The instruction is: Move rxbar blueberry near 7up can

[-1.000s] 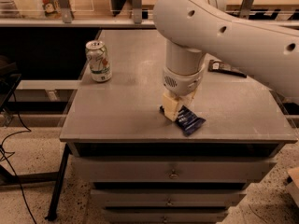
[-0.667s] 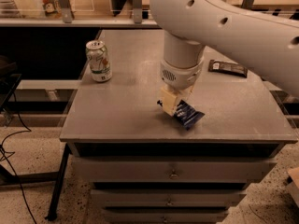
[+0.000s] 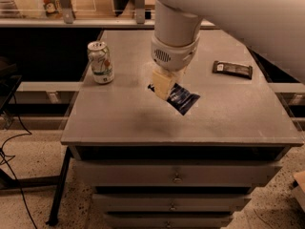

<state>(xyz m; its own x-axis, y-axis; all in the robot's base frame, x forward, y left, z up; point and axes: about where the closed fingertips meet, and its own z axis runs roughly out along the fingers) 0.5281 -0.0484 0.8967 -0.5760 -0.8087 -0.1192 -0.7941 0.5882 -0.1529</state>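
Clamping the rxbar blueberry in the tool, tilted, just above mid-desk; well apart from the upright 7up can.

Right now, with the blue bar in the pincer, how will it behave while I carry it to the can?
The rxbar blueberry juts sideways from the pincer over the table without drooping, so it is probably stiff and light. Held nearer one end, it may swing or slip. Flat, it should not roll once set by the 7up can.
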